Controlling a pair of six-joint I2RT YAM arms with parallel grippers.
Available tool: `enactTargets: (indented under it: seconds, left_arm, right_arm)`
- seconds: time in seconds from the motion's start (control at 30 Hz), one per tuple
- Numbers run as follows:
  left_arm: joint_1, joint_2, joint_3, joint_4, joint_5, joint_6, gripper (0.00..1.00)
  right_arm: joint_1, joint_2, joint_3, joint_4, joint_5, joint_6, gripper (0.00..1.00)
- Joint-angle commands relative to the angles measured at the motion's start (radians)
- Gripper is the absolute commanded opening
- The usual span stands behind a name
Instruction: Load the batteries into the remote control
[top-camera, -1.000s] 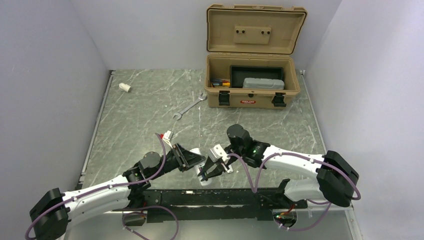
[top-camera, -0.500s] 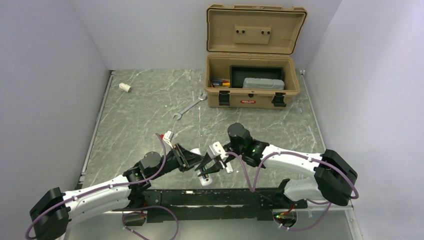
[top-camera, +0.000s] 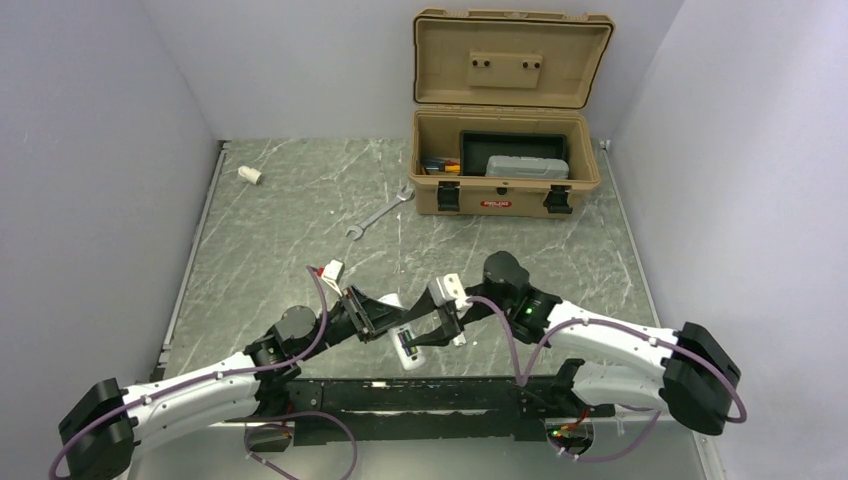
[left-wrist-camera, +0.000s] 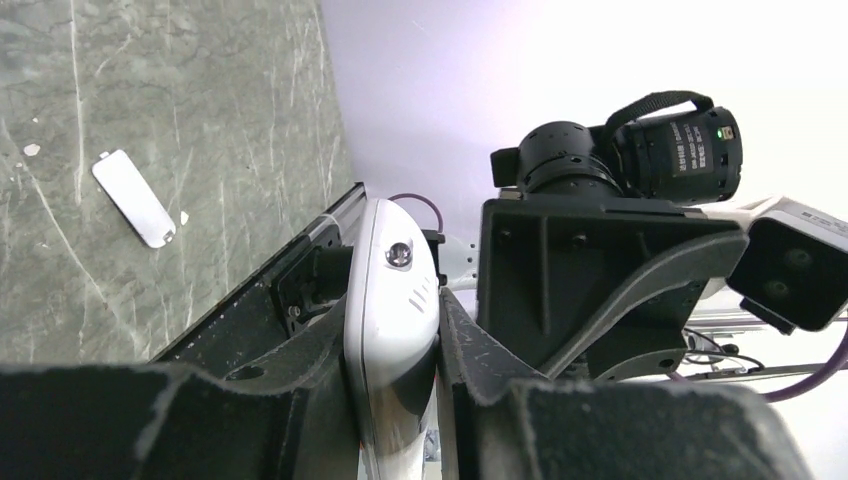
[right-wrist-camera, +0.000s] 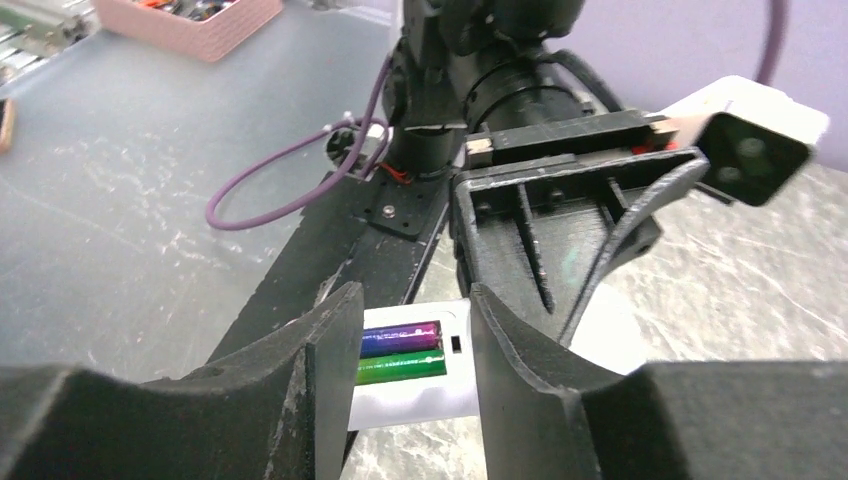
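A stubby white cylinder (top-camera: 249, 175) lies near the far left corner of the desk (top-camera: 290, 220). In the left wrist view, a flat white battery cover (left-wrist-camera: 133, 198) lies alone on the marbled top.

Near the front edge, left of the middle, the left gripper (top-camera: 393, 325) is clenched on the remote control (top-camera: 408, 355). Its 2 fingers (left-wrist-camera: 320, 375) press against the 2 long sides of the white handset. A silver wrench (top-camera: 380, 213) lies on the desk farther back, well apart from both arms.

The remote control is held well above the desk, close to the front edge and roughly at its middle. Its open battery bay faces the right wrist camera. 2 batteries (right-wrist-camera: 400, 352) lie side by side in that bay, the lower one green and the upper one purple with a magenta end.

The right gripper (right-wrist-camera: 412, 320) hangs over that bay with its jaws spread apart, grasping nothing. Whether its fingers (right-wrist-camera: 310, 380) touch the handset cannot be told.

A tan toolbox (top-camera: 505, 190) stands open at the far edge, right of the middle. It holds a black tray, a grey case (top-camera: 527, 167) and some small items in its left compartment.
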Motion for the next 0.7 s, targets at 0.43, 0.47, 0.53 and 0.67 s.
enactTargets:
  seconds: [0.43, 0.47, 0.53, 0.67]
  left_arm:
    - [-0.010, -0.058, 0.030, -0.027, -0.011, 0.089, 0.00]
    - [-0.010, -0.067, 0.032, -0.035, -0.012, 0.095, 0.00]
    - [-0.010, -0.082, 0.035, -0.046, -0.013, 0.108, 0.00]
    - [-0.010, -0.091, 0.043, -0.042, -0.012, 0.124, 0.00]
  right_arm:
    - [-0.008, -0.413, -0.169, -0.056, 0.658, 0.784, 0.65]
    - [-0.008, -0.406, -0.151, -0.105, 0.668, 0.815, 0.66]
    - [-0.007, -0.371, -0.099, -0.211, 0.665, 0.863, 0.70]
    - [-0.007, -0.261, -0.012, -0.314, 0.538, 0.908, 0.74]
